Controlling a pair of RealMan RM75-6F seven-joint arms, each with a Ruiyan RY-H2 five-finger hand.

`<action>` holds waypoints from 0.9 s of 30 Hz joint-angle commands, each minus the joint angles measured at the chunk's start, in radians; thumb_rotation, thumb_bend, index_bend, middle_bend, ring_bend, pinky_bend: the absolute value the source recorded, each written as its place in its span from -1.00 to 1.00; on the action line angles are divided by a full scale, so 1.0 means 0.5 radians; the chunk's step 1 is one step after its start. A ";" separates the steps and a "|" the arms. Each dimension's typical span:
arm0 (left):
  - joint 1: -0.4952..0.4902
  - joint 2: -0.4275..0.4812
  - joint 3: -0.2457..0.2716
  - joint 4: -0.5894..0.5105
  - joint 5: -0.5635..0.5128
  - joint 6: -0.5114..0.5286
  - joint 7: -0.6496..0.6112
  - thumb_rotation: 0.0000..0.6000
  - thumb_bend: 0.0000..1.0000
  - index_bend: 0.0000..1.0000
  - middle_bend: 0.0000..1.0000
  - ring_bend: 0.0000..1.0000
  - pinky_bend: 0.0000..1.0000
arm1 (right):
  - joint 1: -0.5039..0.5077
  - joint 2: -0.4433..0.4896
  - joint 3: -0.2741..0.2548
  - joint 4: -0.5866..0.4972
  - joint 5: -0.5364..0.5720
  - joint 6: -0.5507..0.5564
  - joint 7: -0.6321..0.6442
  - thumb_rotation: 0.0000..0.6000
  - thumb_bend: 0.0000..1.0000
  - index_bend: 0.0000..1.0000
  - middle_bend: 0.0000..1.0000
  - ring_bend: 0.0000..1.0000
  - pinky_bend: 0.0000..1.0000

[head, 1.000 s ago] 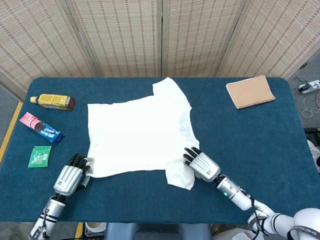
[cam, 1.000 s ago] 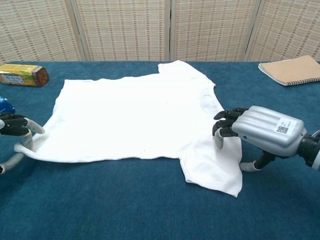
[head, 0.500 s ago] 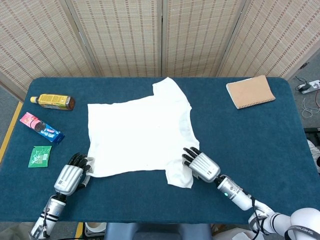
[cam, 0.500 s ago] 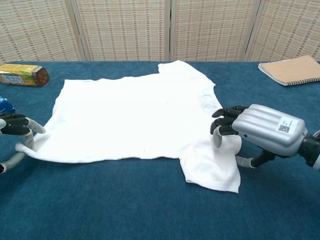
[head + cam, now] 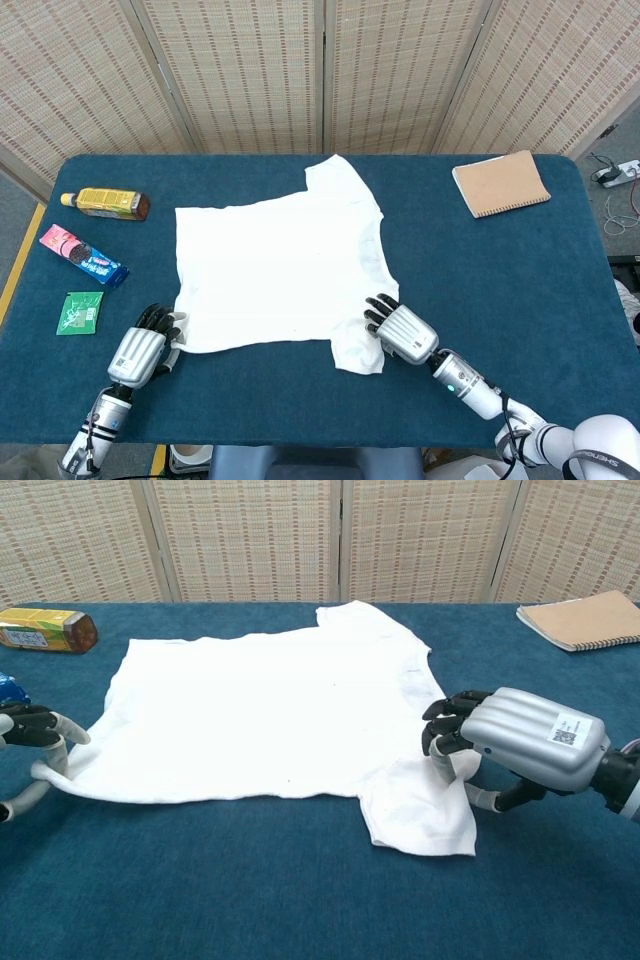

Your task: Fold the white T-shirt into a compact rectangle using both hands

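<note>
The white T-shirt (image 5: 280, 265) (image 5: 260, 705) lies spread flat on the blue table (image 5: 500, 290), one sleeve towards the far edge and one towards me. My right hand (image 5: 405, 333) (image 5: 520, 745) rests its fingers on the near sleeve (image 5: 425, 815) and its thumb tucks under the sleeve's right edge, pinching the cloth. My left hand (image 5: 140, 352) (image 5: 28, 748) is at the shirt's near left hem corner. Its fingers lie over the corner and its thumb under it, and the corner curls up slightly.
An amber bottle (image 5: 105, 203) (image 5: 45, 630), a pink-and-blue snack packet (image 5: 83, 256) and a green sachet (image 5: 79, 312) lie along the left side. A tan notebook (image 5: 500, 184) (image 5: 580, 618) sits at the far right. A woven screen (image 5: 320, 70) stands behind the table.
The right hand has closed on the near sleeve and drawn its outer edge a little leftward, so the sleeve looks narrower. The left hand has barely moved.
</note>
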 commanded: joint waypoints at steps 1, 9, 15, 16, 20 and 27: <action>-0.003 0.001 -0.008 0.007 -0.006 0.000 -0.008 1.00 0.02 0.37 -0.49 -0.70 -0.85 | 0.002 -0.008 0.000 0.010 0.009 -0.002 0.014 1.00 -0.20 0.20 -0.27 -0.65 -0.62; -0.001 0.032 -0.016 -0.013 0.009 0.039 -0.107 1.00 0.02 0.40 -0.46 -0.68 -0.85 | -0.005 0.075 0.001 -0.142 0.027 0.040 0.049 1.00 -0.17 0.36 -0.16 -0.58 -0.61; 0.011 0.090 -0.002 -0.074 0.030 0.071 -0.256 1.00 0.02 0.41 -0.42 -0.65 -0.85 | -0.023 0.269 -0.017 -0.443 0.046 0.041 0.020 1.00 -0.16 0.37 -0.16 -0.58 -0.61; 0.014 0.103 0.000 -0.087 0.034 0.077 -0.281 1.00 0.02 0.41 -0.41 -0.64 -0.85 | -0.026 0.302 -0.019 -0.495 0.052 0.040 0.025 1.00 -0.16 0.38 -0.16 -0.58 -0.61; 0.030 0.181 0.011 -0.155 0.051 0.110 -0.338 1.00 0.02 0.41 -0.34 -0.56 -0.85 | -0.048 0.441 -0.024 -0.715 0.076 0.055 0.046 1.00 -0.16 0.40 -0.15 -0.58 -0.61; 0.066 0.376 0.063 -0.347 0.107 0.168 -0.491 1.00 0.03 0.41 -0.30 -0.51 -0.85 | -0.077 0.706 -0.049 -1.066 0.088 0.072 0.117 1.00 -0.16 0.40 -0.14 -0.58 -0.61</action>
